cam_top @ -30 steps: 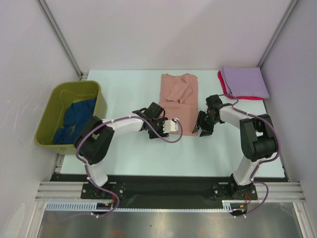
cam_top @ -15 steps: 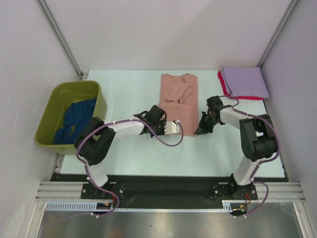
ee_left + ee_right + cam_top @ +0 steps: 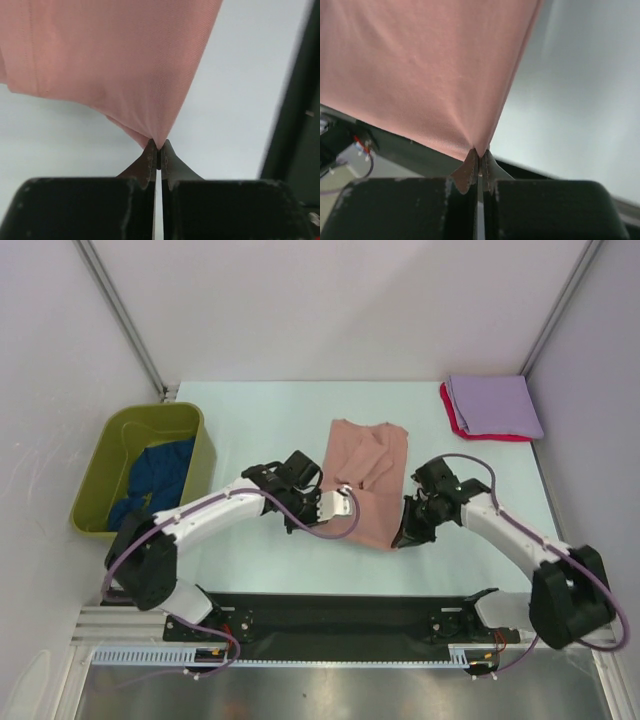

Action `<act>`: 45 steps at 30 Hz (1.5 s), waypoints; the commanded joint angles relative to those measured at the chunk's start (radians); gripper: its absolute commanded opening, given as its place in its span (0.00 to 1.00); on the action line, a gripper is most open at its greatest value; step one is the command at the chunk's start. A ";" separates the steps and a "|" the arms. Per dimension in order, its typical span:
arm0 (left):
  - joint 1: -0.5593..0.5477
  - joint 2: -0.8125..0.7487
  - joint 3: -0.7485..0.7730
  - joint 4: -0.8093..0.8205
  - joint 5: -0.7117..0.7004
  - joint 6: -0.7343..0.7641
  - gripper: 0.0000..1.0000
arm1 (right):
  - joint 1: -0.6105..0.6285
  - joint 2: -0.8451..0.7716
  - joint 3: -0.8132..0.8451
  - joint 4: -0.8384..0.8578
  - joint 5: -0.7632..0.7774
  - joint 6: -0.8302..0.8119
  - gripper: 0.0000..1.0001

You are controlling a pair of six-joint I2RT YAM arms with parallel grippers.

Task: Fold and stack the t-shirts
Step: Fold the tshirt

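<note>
The salmon-pink t-shirt (image 3: pixel 368 475) lies mid-table, its near edge lifted and drawn toward the arms. My left gripper (image 3: pixel 338 504) is shut on its near left corner, and in the left wrist view the pink cloth (image 3: pixel 110 55) fans out from the closed gripper tips (image 3: pixel 158 150). My right gripper (image 3: pixel 400 537) is shut on the near right corner; in the right wrist view the cloth (image 3: pixel 420 65) hangs taut from its tips (image 3: pixel 481 156). A folded lavender t-shirt (image 3: pixel 495 405) rests on a red one (image 3: pixel 450 415) at the far right. The dark blue t-shirt (image 3: pixel 150 485) is crumpled in the tub.
The olive-green tub (image 3: pixel 110 440) stands at the left edge of the table. The black base rail (image 3: pixel 330 615) runs along the near edge, close behind both grippers. Walls enclose the table on three sides.
Both grippers closed on the near corners of the salmon-pink shirt, then pulled it toward the near edge. The shirt has shifted nearer and both arms have drawn back.
</note>
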 commanded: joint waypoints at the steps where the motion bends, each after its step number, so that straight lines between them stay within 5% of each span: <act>1: -0.029 -0.123 0.044 -0.279 0.111 -0.036 0.00 | 0.069 -0.134 0.006 -0.233 -0.055 0.059 0.00; 5: -0.029 -0.195 0.111 -0.419 0.166 -0.037 0.00 | 0.086 -0.216 0.095 -0.348 -0.095 0.095 0.00; 9: 0.063 -0.176 0.208 -0.358 0.145 -0.040 0.00 | 0.011 -0.144 0.182 -0.354 -0.091 0.052 0.00; 15: 0.215 0.119 0.461 -0.283 0.122 -0.059 0.00 | -0.174 0.109 0.364 -0.181 -0.116 -0.051 0.00; 25: 0.272 0.602 1.027 -0.218 -0.012 -0.146 0.00 | -0.319 0.536 0.649 -0.021 -0.082 -0.030 0.00; 34: 0.270 0.791 1.128 -0.139 -0.090 -0.168 0.00 | -0.370 0.705 0.744 0.023 -0.065 0.019 0.00; 36: 0.270 0.808 1.122 -0.091 -0.111 -0.185 0.00 | -0.371 0.720 0.758 0.044 -0.058 0.029 0.14; 37: 0.270 0.812 1.124 -0.077 -0.134 -0.194 0.07 | -0.371 0.740 0.764 0.048 -0.055 0.035 0.23; 39: 0.270 0.825 1.127 -0.038 -0.160 -0.235 0.40 | -0.377 0.754 0.791 0.054 -0.036 0.040 0.48; 40: 0.270 0.825 1.128 -0.013 -0.179 -0.249 0.59 | -0.380 0.755 0.804 0.048 -0.018 0.043 0.51; 45: 0.272 0.738 1.089 0.062 -0.210 -0.309 0.68 | -0.391 0.616 0.792 0.072 0.178 0.030 0.53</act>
